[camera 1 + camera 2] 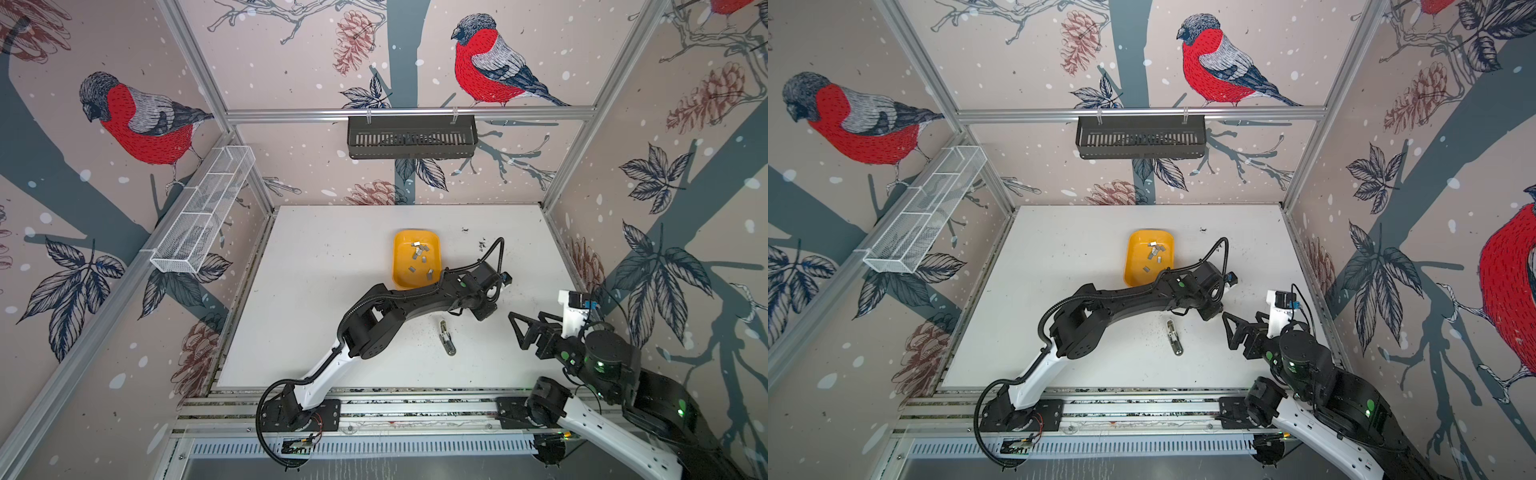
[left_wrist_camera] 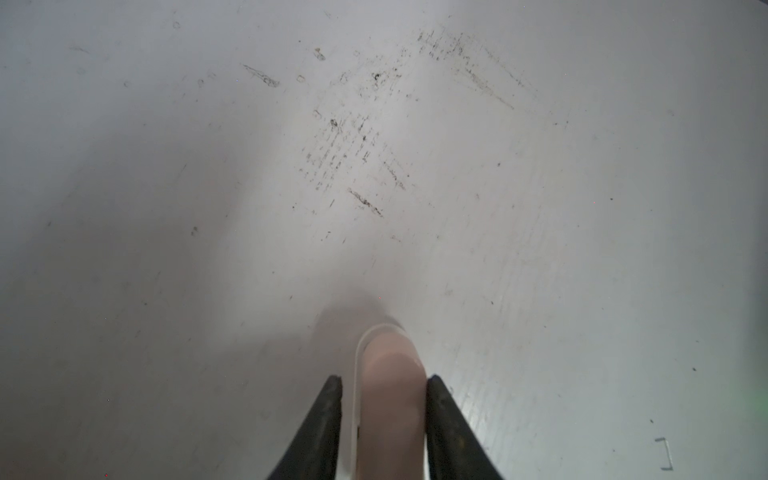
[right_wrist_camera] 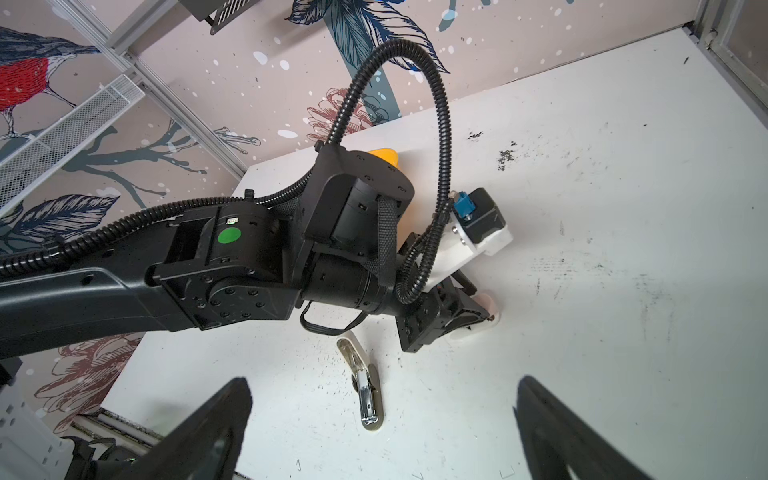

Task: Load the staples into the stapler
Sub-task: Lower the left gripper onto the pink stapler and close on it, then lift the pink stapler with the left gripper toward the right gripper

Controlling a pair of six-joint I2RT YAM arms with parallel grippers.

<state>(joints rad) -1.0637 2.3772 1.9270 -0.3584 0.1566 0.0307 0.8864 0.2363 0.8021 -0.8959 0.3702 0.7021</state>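
Several small grey staples (image 1: 419, 251) (image 1: 1154, 249) lie in a yellow tray (image 1: 400, 266) at mid-table. An opened stapler (image 1: 446, 337) (image 1: 1174, 337) (image 3: 366, 390) lies flat on the white table with its metal magazine showing. My left gripper (image 2: 383, 377) has reached across to the right of the tray. Its fingers press the sides of a pale pink mini stapler (image 2: 392, 399) (image 3: 487, 304) that rests on the table. My right gripper (image 1: 515, 331) (image 1: 1227, 331) (image 3: 384, 381) hovers wide open near the opened stapler, holding nothing.
A white wire basket (image 1: 203, 208) hangs on the left wall and a black slotted basket (image 1: 411, 137) on the back rail. A few loose single staples (image 2: 665, 455) lie on the scuffed table. The left arm (image 1: 374, 307) spans the table's middle.
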